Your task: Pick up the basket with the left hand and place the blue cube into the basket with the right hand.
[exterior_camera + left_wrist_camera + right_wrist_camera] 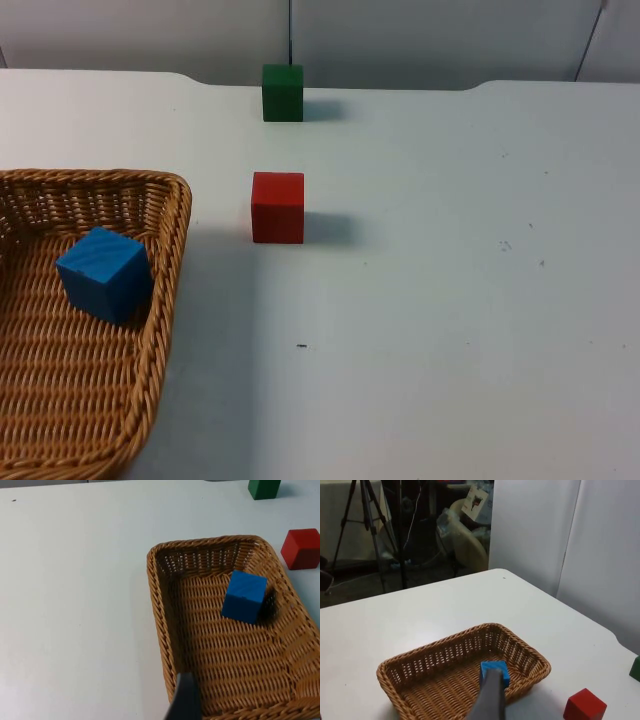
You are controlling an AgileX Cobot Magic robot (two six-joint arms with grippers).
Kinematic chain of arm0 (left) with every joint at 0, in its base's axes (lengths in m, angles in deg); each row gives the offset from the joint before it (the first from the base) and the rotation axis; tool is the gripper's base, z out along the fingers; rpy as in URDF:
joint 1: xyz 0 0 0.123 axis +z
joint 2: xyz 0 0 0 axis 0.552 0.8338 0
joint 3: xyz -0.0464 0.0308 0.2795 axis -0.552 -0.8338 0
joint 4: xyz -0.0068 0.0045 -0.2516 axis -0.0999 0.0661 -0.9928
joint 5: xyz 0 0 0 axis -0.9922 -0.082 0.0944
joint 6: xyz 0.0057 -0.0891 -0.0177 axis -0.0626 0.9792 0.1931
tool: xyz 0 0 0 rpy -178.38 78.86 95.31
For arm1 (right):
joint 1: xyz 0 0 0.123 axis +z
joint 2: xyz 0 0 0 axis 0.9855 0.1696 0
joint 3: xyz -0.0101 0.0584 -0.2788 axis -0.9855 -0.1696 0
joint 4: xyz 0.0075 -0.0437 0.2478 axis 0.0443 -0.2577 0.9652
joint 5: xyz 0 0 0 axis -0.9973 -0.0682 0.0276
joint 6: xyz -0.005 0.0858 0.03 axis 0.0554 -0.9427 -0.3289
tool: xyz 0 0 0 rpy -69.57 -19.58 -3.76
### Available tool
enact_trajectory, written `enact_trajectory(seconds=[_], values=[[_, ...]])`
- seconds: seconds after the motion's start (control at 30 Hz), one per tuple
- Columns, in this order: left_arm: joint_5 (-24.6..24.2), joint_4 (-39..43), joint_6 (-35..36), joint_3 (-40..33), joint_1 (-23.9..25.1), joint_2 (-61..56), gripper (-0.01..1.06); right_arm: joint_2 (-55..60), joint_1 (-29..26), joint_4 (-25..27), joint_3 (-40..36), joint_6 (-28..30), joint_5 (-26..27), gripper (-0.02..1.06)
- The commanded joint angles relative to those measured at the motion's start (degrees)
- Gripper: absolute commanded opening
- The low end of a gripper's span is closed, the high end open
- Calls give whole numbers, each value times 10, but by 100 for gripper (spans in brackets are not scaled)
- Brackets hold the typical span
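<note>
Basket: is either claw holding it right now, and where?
No, neither; it rests on the table. The left claw is well above the basket's rim, not gripping it. The blue cube sits loose inside. The right claw hangs above, holding nothing visible.

1. On my white table [450,300] I see a red cube [278,207] standing upright, out in the open.
2. Farther from me, near the table's far edge, a green cube [283,92] stands almost in line with the red one, the two well apart.
3. Behind the green cube rises the grey partition wall [420,40], with a dark vertical seam just above that cube.
4. Both cubes throw soft shadows to their right on the table top.
5. Looking along my right wrist, I see a tripod [355,520] standing on the floor beyond the table's end, and beside it some pale clutter I cannot make out.
</note>
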Motion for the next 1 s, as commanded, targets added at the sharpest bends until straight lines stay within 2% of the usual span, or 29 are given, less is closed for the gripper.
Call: enact_trajectory(seconds=[0.0,0.1,0.2,0.3,0.33,0.37,0.43,0.47,0.57,0.6,0.67,0.73,0.87,0.97], values=[[6,1,4,-1,-3,-3,67,-2,2,-13,-1,-1,-1,74],[6,1,4,-1,-3,-3,67,-2,2,-23,-1,-1,-7,74],[6,-1,2,-1,-3,-3,71,-5,2,-29,-1,-1,-27,74],[6,-1,2,-1,-3,-3,100,-28,2,-42,-1,-2,-70,74],[6,-1,2,-1,-3,-3,100,-28,2,-42,-1,-2,-70,74],[6,-1,2,-1,-3,-3,105,-49,2,-43,-1,-2,-94,74],[6,-1,2,-1,-3,-3,105,-80,2,-44,-1,-2,-128,74],[6,-1,2,-1,-3,-3,105,-80,2,-44,-1,-2,-128,74],[6,-1,2,-1,-3,-3,105,-133,2,-56,-1,-28,-205,74],[6,-1,2,-1,-3,-3,105,-157,2,-65,-1,-46,-247,74],[6,-1,2,-1,-3,-3,105,-166,2,-67,-1,-53,-259,74],[6,-1,2,-1,-3,-3,105,-209,2,-87,-1,-90,-301,74],[6,-1,2,-1,-3,-3,105,-265,2,-92,-1,-106,-339,74],[6,-1,2,-1,-3,-3,105,-310,2,-102,-1,-133,-387,74]])
